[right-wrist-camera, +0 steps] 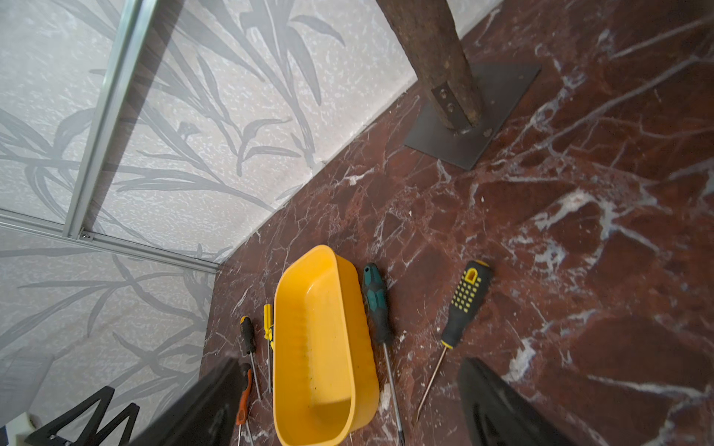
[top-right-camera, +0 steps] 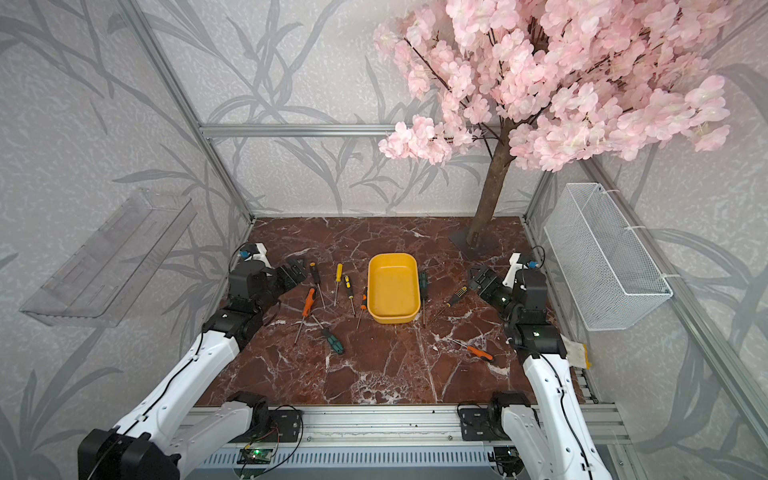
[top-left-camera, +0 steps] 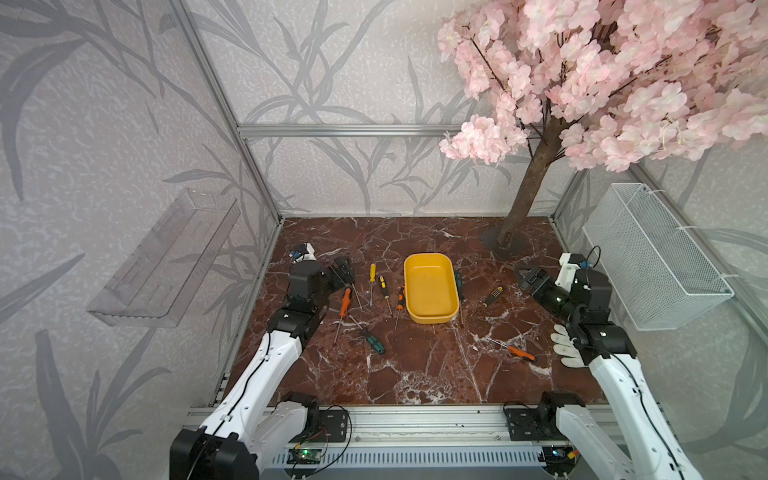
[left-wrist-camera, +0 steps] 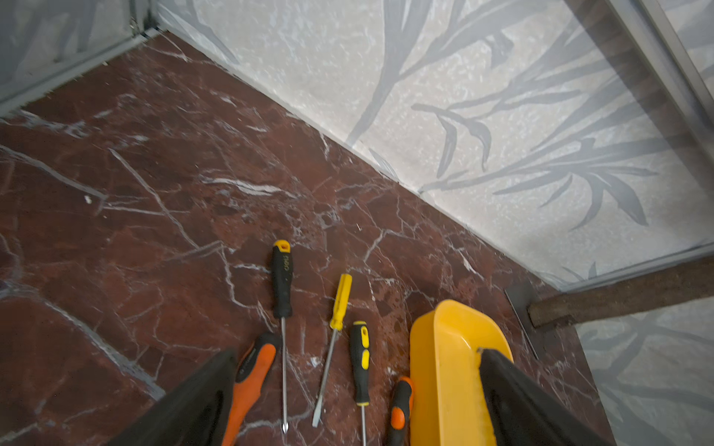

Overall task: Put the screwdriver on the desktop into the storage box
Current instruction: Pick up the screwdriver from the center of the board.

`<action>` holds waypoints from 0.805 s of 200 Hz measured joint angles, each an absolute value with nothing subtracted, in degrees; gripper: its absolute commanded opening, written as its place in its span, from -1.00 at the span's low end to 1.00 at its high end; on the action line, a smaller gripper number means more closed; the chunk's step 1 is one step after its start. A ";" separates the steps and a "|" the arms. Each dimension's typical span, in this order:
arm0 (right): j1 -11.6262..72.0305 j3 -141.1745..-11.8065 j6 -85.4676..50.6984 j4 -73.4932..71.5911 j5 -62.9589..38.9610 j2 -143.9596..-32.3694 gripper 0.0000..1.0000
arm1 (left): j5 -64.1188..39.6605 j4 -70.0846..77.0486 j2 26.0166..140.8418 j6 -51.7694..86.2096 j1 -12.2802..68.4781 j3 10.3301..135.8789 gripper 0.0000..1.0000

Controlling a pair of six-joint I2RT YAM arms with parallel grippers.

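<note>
starting the pick: box (top-left-camera: 430,286) empty mid desktop (top-left-camera: 415,365), screwdrivers (top-left-camera: 493,296) flat on both sides of it. left gripper (top-left-camera: 345,272) and right gripper (top-left-camera: 524,277) hover, jaws apart, holding nothing. next: drop onto a handle, close.
</note>
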State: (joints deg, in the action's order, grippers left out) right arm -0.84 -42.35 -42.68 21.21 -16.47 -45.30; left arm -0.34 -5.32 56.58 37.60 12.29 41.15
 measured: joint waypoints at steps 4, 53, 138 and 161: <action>-0.64 -42.70 -42.70 22.61 -16.16 -45.30 0.79 | -0.34 -5.82 56.58 37.67 13.10 41.23 1.00; 0.86 -44.34 -46.96 39.90 -10.17 -44.86 0.62 | -1.02 -9.85 56.55 39.94 20.05 41.10 1.00; 2.37 -40.12 -55.70 53.17 -7.33 -46.26 0.36 | -1.02 -12.01 56.18 42.50 23.46 39.16 1.00; 2.48 -38.24 -58.04 54.59 -6.44 -46.26 0.35 | -0.97 -12.19 56.38 43.11 23.99 38.65 1.00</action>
State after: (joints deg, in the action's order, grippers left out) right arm 2.48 -38.24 -58.04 54.59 -6.44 -46.26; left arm -0.97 -12.19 56.38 43.11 23.99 38.65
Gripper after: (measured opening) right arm 0.680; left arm 0.998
